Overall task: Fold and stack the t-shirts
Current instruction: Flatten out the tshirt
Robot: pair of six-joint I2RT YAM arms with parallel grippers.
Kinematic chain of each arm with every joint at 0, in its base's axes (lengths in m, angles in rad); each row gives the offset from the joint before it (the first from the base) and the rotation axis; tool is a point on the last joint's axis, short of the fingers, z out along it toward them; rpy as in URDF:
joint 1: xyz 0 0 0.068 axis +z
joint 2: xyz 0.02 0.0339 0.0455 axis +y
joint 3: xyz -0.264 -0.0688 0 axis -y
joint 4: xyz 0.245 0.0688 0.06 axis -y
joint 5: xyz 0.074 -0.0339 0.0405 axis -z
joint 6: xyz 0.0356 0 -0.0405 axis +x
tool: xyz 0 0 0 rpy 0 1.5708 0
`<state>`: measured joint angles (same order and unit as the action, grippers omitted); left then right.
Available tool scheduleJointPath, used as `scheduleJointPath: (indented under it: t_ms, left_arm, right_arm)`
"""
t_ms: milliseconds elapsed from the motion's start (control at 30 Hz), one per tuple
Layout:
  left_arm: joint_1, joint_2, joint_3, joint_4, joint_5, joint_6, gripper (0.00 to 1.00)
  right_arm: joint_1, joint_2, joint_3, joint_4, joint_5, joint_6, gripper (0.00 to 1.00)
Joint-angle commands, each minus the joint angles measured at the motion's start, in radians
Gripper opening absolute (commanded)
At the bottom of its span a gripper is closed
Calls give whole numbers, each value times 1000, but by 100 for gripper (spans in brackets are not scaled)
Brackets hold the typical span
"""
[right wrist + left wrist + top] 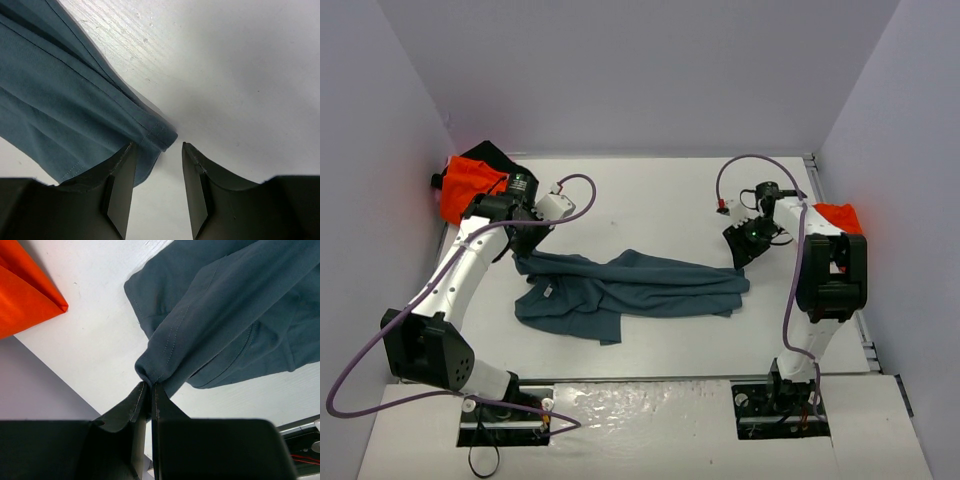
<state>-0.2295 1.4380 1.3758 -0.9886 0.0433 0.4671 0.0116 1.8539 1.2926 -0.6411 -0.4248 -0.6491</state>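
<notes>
Blue tee [630, 285] lies crumpled mid-table [660, 190], stretched L-to-R btw the two arms. L gripper [527, 243] is at its L end. In the L wrist view we see the jaws pressed together on a bunched bit of the tee's edge, w/ the rest of the cloth fanning away from the tips over the table.

R gripper [748, 240] is at the tee's R end, jaws apart and nothing clamped. In the R wrist view a stitched hem corner lies right at the tip of one jaw, partly in the gap, and the other jaw is over bare table. We can't tell if that jaw actually touches the cloth.

Orange tee [470, 190] is heaped at the back-L corner w/ black tee [492, 155] just behind it, touching. Both are apart from the blue one. 2nd orange tee [838, 215] is at the R edge, partly hidden behind the R arm.
</notes>
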Motion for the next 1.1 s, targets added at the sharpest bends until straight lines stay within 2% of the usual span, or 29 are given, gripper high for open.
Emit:
scheduleJointPath:
  t_ms: [0,633,667,700,733,800,1067]
  left_arm:
    - [-5,-25,25,20,-31,-8,0]
    - [-5,-10,30,21,-34,-8,0]
    - [-5,-10,31,21,-34,-8,0]
    - [-5,-10,31,21,-34,-8,0]
    - [-5,-8,31,22,-33,-8,0]
    - [-5,-6,31,23,-34,-8,0]
    - [-5,-16,28,24,-34,-10,0]
  right_arm:
    - [-7,4,-6,-31,-7,-13,39]
    - [-36,71,-36,-19,4,-26,37]
    - [-36,74,-36,-19,2,-27,33]
    - [-36,77,-35,-19,0,-29,25]
    - [-36,81,-33,-19,-3,-30,14]
    - [-35,91,-28,-19,-7,-28,2]
    - [-32,84,-15,-15,-31,-26,0]
